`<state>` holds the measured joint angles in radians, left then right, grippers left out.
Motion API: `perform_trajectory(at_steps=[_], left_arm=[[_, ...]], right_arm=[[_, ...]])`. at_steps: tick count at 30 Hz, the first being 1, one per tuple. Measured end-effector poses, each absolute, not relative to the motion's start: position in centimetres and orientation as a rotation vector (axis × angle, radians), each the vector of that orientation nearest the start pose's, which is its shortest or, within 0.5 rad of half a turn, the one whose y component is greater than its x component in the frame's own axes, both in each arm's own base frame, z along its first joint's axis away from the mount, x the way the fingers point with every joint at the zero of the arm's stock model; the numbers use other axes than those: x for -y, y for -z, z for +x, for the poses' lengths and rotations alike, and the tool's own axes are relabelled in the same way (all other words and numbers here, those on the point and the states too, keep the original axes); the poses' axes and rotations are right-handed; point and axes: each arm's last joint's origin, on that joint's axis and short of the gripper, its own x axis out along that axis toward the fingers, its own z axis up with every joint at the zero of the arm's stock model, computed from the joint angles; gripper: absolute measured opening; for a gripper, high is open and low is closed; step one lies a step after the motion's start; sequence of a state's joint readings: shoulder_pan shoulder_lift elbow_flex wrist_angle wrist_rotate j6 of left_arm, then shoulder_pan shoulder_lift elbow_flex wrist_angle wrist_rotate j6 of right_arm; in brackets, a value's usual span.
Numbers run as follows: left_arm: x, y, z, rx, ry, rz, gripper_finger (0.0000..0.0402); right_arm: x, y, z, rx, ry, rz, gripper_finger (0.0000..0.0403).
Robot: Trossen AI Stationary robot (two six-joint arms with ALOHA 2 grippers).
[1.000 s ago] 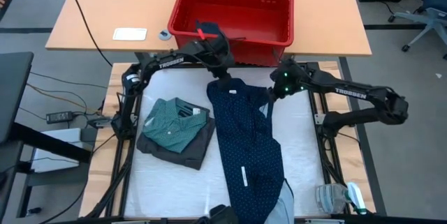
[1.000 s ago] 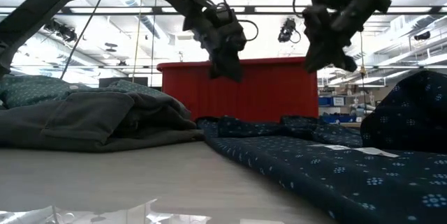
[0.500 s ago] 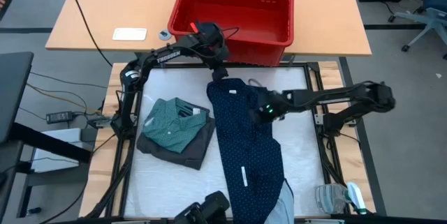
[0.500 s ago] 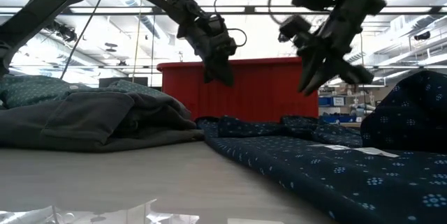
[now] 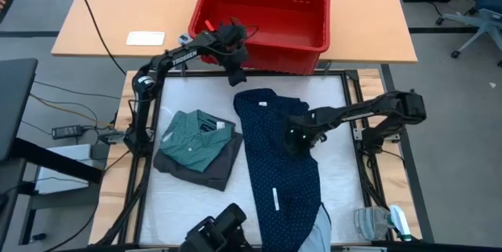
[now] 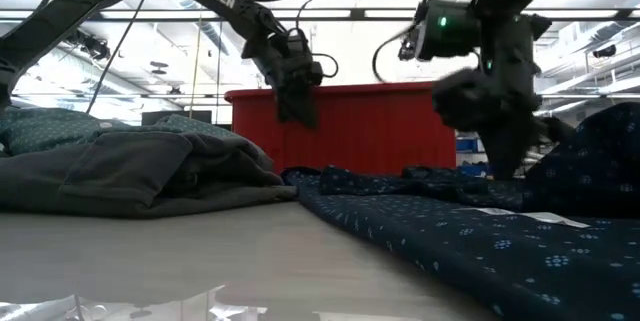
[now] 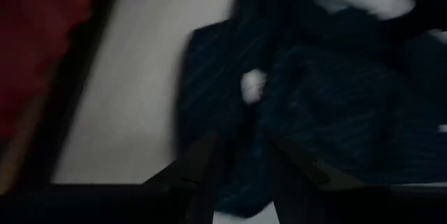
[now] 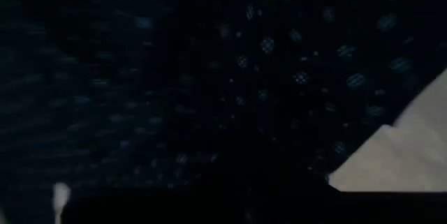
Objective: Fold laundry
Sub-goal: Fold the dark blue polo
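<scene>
The navy dotted shirt (image 5: 278,173) lies spread lengthwise on the white mat, its collar end toward the red basket (image 5: 263,16). My right gripper (image 5: 291,144) stands down on the shirt's right half about mid-length, fingers shut. My left gripper (image 5: 235,78) hangs open above the mat's far edge, just left of the collar end, with nothing hanging below it in the low view (image 6: 293,113). A teal-green dotted collared shirt (image 5: 192,136) lies folded on a folded charcoal grey piece (image 5: 210,167) at the mat's left. My right gripper comes at the navy shirt from above, slanting steeply down, and its fingertips meet the cloth on the shirt's right half (image 5: 300,155). The gripper's own body hides the tips, so I cannot tell whether cloth is pinched. The shirt lies flat on the mat.
The red basket stands on the wooden table just beyond the mat's far edge, close behind my left gripper. A white card (image 5: 146,38) lies on that table. A pale cloth (image 5: 321,232) and a clear plastic thing (image 5: 376,222) sit at the near right corner. Bare mat (image 5: 337,173) shows right of the navy shirt.
My right gripper has swung from the mat's far right down and toward the near side onto the navy shirt, tipping steeply downward, and its fingers have come together. My left gripper has gone left along the far edge, away from the collar end. The shirt stays flat.
</scene>
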<state>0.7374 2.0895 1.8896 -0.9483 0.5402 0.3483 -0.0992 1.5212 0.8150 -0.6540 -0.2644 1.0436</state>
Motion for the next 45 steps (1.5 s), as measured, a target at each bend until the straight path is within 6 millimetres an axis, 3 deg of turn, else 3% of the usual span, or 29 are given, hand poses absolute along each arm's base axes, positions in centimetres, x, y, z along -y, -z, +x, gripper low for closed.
perform_trajectory(at_steps=[4, 8, 14, 21, 27, 32, 38, 42, 45], left_arm=[[-27.1, -26.3, 35.8, -0.807, 0.102, -0.335, 0.0114], [-24.6, -26.0, 39.8, -0.689, 0.176, -0.235, 0.0114], [-22.1, -21.9, 44.9, -0.63, 0.198, -0.254, 0.0132], [-21.4, -18.3, 46.8, -0.665, 0.142, -0.273, 0.0199], [-20.1, -15.9, 47.9, -0.696, 0.169, -0.272, 0.0206], [-19.7, -15.9, 48.3, -0.713, 0.06, -0.186, 0.0165], [-19.6, -16.0, 48.5, -0.703, 0.027, -0.177, 0.0021], [-19.8, -15.8, 48.2, -0.732, 0.012, -0.222, 0.0004], [-20.2, -16.7, 47.4, -0.818, -0.003, -0.276, 0.0003]], right_arm=[[2.4, -18.8, 24.4, -1.172, 0.531, 1.121, 0.0017], [2.7, -21.5, 22.6, -1.034, 0.595, 1.118, 0.004], [1.8, -24.3, 19.2, -0.96, 0.679, 1.188, 0.0084], [-0.4, -26.1, 16.9, -0.877, 0.697, 1.3, 0.0113], [-1.5, -26.2, 16.5, -0.868, 0.712, 1.317, 0.0114], [-2.0, -26.0, 16.8, -0.89, 0.719, 1.325, 0.0111], [-3.2, -25.5, 17.7, -0.919, 0.679, 1.289, 0.0089], [-4.5, -24.8, 18.3, -0.964, 0.668, 1.263, 0.0059], [-5.9, -24.4, 18.7, -0.995, 0.633, 1.24, 0.0034]])
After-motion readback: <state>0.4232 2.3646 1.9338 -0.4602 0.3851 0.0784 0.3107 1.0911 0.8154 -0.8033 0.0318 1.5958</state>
